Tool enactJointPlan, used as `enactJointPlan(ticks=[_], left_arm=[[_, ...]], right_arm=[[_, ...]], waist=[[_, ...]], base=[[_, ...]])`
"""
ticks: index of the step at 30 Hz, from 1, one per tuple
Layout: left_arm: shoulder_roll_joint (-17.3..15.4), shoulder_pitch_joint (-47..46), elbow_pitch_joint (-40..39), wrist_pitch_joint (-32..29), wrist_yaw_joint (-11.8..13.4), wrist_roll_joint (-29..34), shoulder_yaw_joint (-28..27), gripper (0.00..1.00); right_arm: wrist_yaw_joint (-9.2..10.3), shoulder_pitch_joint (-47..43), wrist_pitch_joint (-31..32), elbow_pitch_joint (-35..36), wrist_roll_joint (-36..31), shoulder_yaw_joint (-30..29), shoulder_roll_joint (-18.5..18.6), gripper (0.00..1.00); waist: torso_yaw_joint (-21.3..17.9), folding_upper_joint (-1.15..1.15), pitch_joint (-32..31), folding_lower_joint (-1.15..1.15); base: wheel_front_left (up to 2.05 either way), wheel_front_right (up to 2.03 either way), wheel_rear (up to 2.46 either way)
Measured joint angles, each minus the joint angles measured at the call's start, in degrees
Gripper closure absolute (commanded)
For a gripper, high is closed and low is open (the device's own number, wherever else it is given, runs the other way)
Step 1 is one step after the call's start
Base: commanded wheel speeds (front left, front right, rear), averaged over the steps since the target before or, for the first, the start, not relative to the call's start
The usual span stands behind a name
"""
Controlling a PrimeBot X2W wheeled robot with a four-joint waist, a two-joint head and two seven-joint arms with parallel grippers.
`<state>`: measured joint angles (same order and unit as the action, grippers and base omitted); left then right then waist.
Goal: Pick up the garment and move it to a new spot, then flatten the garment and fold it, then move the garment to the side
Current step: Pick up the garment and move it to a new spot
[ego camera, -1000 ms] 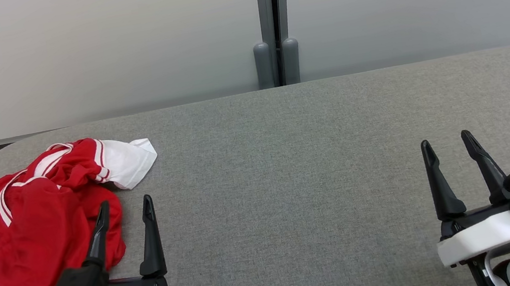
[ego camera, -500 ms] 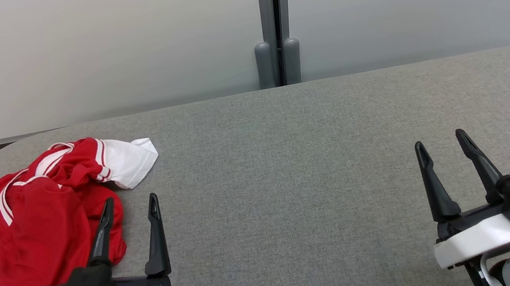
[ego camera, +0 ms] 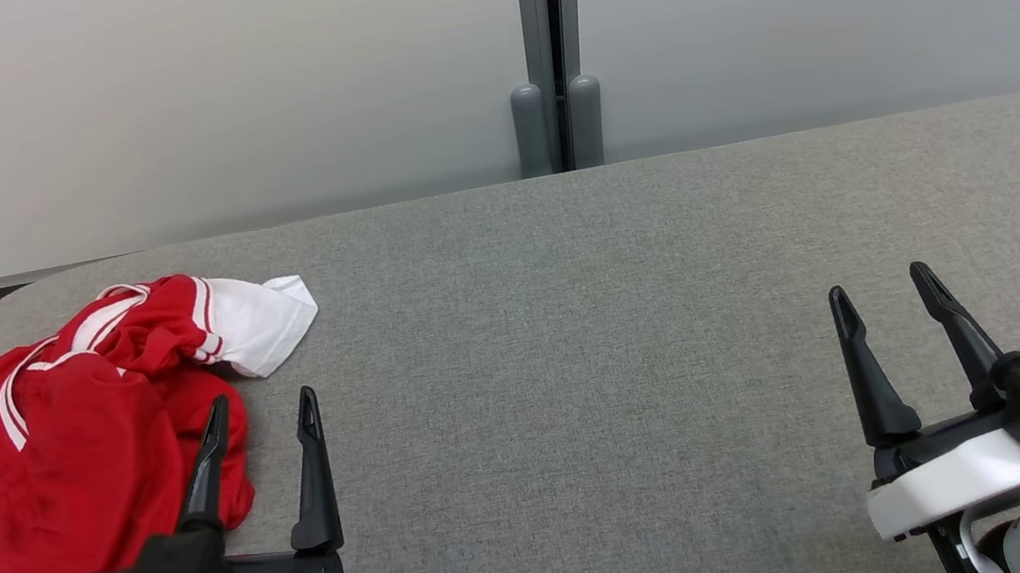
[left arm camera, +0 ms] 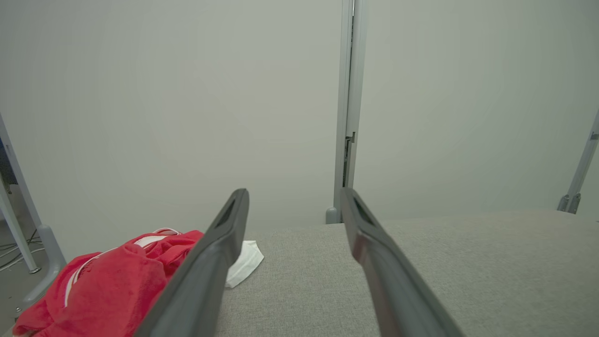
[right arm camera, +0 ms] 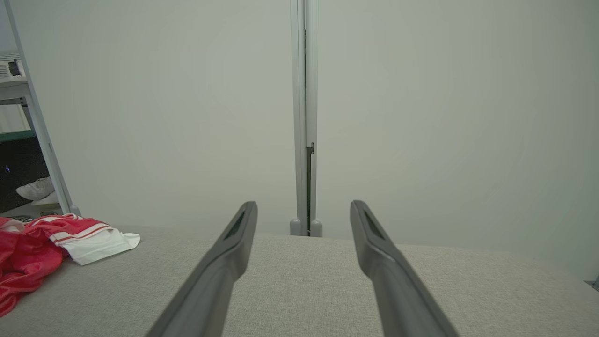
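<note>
A crumpled red garment (ego camera: 81, 462) with white stripes and a white sleeve lies at the table's left end; the left wrist view shows the garment (left arm camera: 117, 285) low on the left, and the right wrist view has the garment (right arm camera: 56, 243) at its left edge. My left gripper (ego camera: 264, 412) stands open at the garment's right edge, its left finger over the red cloth, nothing between the fingers. My right gripper (ego camera: 880, 292) is open and empty over bare table at the lower right, far from the garment.
The grey fabric table (ego camera: 578, 337) has rounded corners and stretches wide between the grippers. Pale wall panels with a grey post (ego camera: 547, 48) stand behind its far edge. The floor drops away past the table's left edge.
Both grippers crept slightly forward and inward between the oldest frame and now, staying open. The garment has not moved.
</note>
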<state>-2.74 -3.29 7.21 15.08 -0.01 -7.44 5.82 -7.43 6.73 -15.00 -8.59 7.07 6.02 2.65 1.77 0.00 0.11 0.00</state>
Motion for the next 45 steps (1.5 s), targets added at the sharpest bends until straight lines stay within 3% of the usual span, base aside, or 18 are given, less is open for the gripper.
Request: enactJointPlan(ticks=[21,45], left_arm=[[0.0,-0.3,0.9,0.0,0.0,-1.7,-0.1,0.0],[0.0,-0.2,3.0,0.0,0.5,-3.4,-2.9,0.0]], right_arm=[[0.0,0.0,0.0,-0.8,1.2,2.0,0.0,0.0],[0.0,-0.9,-0.1,0.3,5.0,7.2,0.3,0.0]], waist=[[2.7,0.0,0.2,0.0],[19.3,0.0,0.1,0.0]], base=[[0.0,0.0,0.0],[0.0,0.0,0.0]])
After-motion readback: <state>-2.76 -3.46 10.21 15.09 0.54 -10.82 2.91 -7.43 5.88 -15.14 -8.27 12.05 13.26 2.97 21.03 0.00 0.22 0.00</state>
